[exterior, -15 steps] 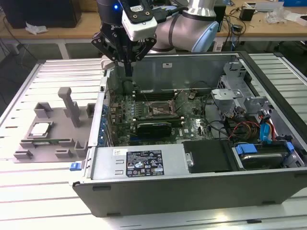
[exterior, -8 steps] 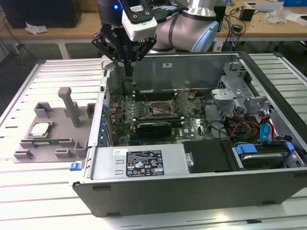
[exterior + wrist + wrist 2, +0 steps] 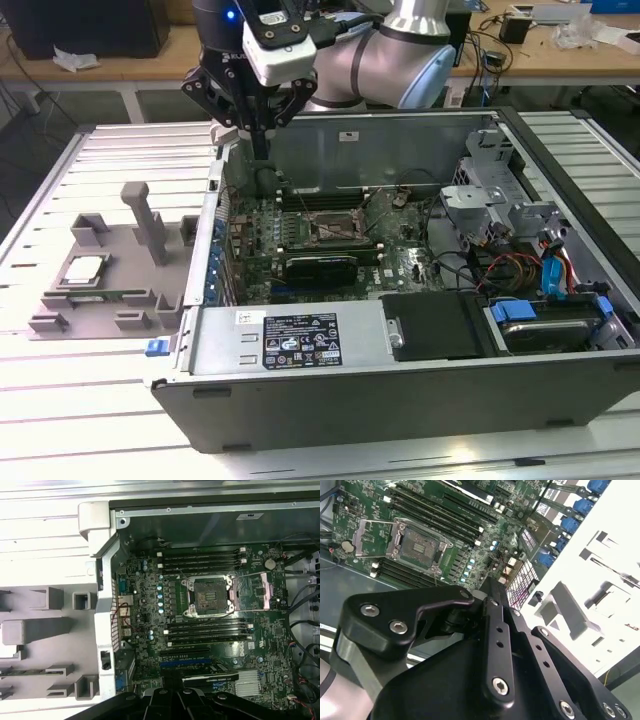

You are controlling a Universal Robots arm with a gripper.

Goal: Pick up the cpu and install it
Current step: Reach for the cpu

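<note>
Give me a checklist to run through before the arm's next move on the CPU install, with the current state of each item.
1. cpu lying flat in the grey fixture tray: ok.
2. gripper empty: ok. It hangs over the inside of the computer case, not over the cpu.
3. Gripper open for a grasp: not ok, it is shut.
4. Motherboard socket empty, with its load plate flipped back: ok.
5. Space straight above the cpu free: ok. The tray's upright post stands apart from it, toward the exterior view's right.
6. cpu corner orientation matched to the socket: cannot tell.
</note>
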